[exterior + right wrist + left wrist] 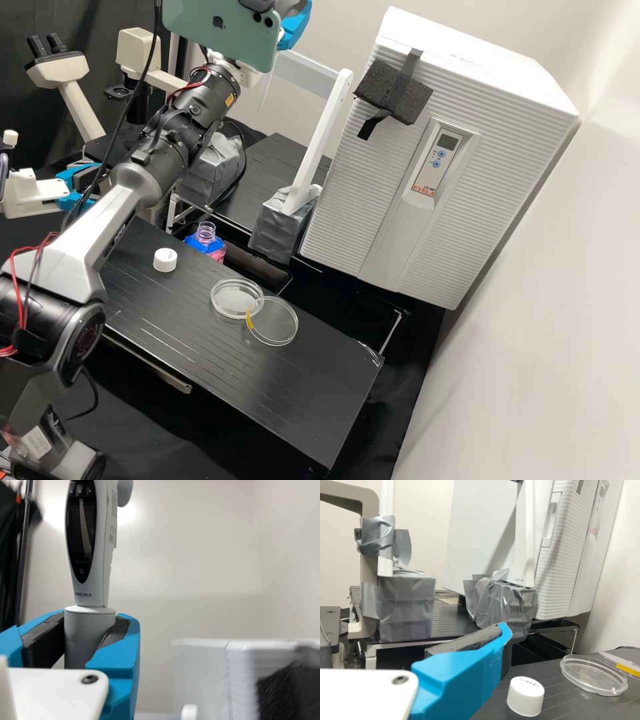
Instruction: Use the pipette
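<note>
right gripper (pixel 87 630) is closed on the lower barrel of the pipette (pixel 92 545). the pipette stands upright, held high above the bench and well apart from the vessels. left gripper (pixel 72 187) sits low at the bench's edge; whether it is open or closed cannot be told.

judged step: putting the pipette back up on its holder, to let go of it there. recommended: keep the barrel vertical, line it up with the holder before letting go, and go slowly.

surface: black slatted bench (pixel 300 393), carrying the white cap (pixel 165 260) near the bottle and a petri dish (pixel 237 297) with a second clear half (pixel 275 321) overlapping its edge.

room: white ribbed cabinet (pixel 467 173), pale walls, microscope (pixel 57 67) at the back.
</note>
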Available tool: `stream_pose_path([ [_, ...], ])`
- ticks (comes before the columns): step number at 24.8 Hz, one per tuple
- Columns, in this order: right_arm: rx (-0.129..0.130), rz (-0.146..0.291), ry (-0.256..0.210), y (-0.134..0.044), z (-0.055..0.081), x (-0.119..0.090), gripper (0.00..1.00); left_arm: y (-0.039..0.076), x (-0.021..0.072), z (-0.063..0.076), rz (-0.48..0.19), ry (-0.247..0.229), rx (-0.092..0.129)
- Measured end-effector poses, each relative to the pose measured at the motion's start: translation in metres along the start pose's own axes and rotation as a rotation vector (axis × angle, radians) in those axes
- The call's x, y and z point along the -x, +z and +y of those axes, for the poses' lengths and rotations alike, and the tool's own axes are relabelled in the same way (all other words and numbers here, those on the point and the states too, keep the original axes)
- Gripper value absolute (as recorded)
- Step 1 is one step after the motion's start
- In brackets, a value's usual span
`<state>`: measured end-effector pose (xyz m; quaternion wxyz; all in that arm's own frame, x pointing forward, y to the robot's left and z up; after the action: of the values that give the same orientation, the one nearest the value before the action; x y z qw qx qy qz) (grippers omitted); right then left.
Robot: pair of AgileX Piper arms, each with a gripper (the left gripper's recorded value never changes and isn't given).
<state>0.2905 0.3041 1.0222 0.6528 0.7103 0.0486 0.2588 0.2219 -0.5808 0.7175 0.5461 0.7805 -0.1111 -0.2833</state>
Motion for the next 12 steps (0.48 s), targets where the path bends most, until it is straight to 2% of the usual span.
stream_pose_path([
  [3, 0.007, -0.037, -0.087, 0.005, -0.017, -0.003, 0.0, 0.0, 0.0, 0.0, 0.0, 0.0, 0.0],
  [5, 0.036, -0.048, -0.135, 0.01, -0.024, -0.006, 0.0, 0.0, 0.0, 0.0, 0.0, 0.0, 0.0],
  [6, 0.056, -0.06, -0.177, 0.014, -0.029, -0.01, 0.0, 0.0, 0.0, 0.0, -0.001, 0.0, 0.0],
  [9, 0.087, -0.113, -0.258, 0.031, -0.044, -0.029, 0.0, 0.0, 0.0, 0.0, -0.001, 0.0, 0.0],
  [10, 0.074, -0.127, -0.272, 0.034, -0.045, -0.034, 0.0, 0.001, 0.0, 0.0, -0.003, -0.001, 0.0],
  [11, 0.072, -0.153, -0.32, 0.038, -0.048, -0.049, 0.0, 0.001, 0.0001, 0.0, -0.004, -0.002, 0.001],
  [12, 0.073, -0.154, -0.316, 0.044, -0.049, -0.065, 0.0, 0.001, 0.0001, -0.001, -0.005, -0.002, 0.001],
])
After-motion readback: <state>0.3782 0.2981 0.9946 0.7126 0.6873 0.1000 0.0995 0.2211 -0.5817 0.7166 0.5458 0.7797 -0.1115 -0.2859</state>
